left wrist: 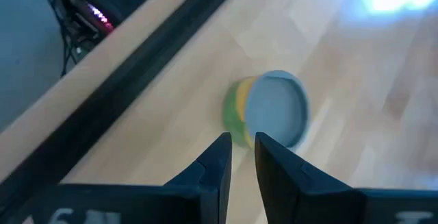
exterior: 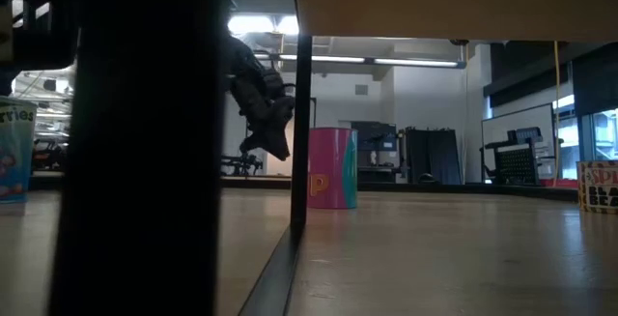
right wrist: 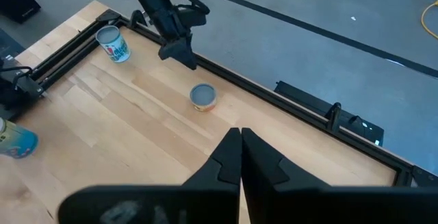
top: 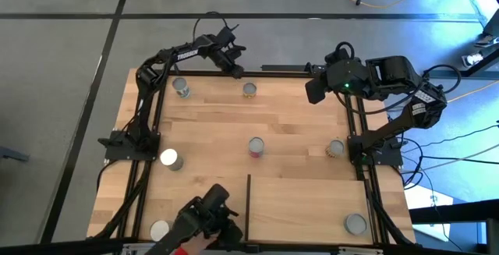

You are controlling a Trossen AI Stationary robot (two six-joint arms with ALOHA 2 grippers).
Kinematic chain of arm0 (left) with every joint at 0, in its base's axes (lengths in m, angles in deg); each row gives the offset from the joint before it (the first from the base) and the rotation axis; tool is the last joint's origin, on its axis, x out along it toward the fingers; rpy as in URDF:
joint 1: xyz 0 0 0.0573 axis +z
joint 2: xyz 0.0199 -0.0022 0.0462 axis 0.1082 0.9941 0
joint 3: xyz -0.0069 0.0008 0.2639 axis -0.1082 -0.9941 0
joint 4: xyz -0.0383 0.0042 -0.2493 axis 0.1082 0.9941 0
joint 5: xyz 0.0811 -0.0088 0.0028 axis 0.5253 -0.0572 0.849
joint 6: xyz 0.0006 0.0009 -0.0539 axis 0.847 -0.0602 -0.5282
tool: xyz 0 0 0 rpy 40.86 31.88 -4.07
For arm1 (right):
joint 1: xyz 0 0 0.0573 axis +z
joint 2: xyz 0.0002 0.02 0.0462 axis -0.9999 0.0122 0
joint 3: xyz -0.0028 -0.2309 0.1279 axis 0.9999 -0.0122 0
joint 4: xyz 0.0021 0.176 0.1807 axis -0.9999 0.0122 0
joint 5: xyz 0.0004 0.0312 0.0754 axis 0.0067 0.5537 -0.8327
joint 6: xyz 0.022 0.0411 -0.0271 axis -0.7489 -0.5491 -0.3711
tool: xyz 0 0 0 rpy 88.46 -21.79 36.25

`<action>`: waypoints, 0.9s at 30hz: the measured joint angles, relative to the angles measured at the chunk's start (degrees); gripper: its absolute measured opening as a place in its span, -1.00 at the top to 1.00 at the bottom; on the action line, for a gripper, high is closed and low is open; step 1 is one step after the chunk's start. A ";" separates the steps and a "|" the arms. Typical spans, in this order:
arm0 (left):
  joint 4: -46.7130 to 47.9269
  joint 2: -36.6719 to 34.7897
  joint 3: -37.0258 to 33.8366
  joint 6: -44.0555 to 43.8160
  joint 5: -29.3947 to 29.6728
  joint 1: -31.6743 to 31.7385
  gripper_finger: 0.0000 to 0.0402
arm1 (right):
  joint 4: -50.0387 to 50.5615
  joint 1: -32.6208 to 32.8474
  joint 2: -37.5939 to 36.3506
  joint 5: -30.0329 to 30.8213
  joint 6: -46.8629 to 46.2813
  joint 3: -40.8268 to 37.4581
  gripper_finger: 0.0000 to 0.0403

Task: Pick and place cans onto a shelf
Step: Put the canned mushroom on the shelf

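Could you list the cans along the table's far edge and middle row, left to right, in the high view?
Far edge: can, can. Middle row: white-topped can, red-labelled can, can.

I see the wooden tabletop (top: 296, 122) carrying scattered cans. Taking the pink-labelled can (top: 256, 147) at its middle as my mark: two cans (top: 181, 88) (top: 249, 90) stand beyond it by the far rail, a white-topped one (top: 170, 159) left, another (top: 336, 148) right. The shelf (top: 312, 200), nearer than it, bears one can (top: 355, 224).
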 joint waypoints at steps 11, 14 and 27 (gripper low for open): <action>-0.21 0.00 0.00 4.63 2.42 -3.56 0.71 | 0.02 -0.02 0.00 -0.02 1.68 -0.01 0.98; -0.24 0.20 0.00 5.03 3.80 -3.69 0.71 | 0.04 0.00 0.00 0.11 1.74 -0.01 0.98; -0.46 1.05 -0.07 12.46 4.35 -4.23 0.71 | 0.04 -0.02 0.00 1.38 1.61 0.01 0.98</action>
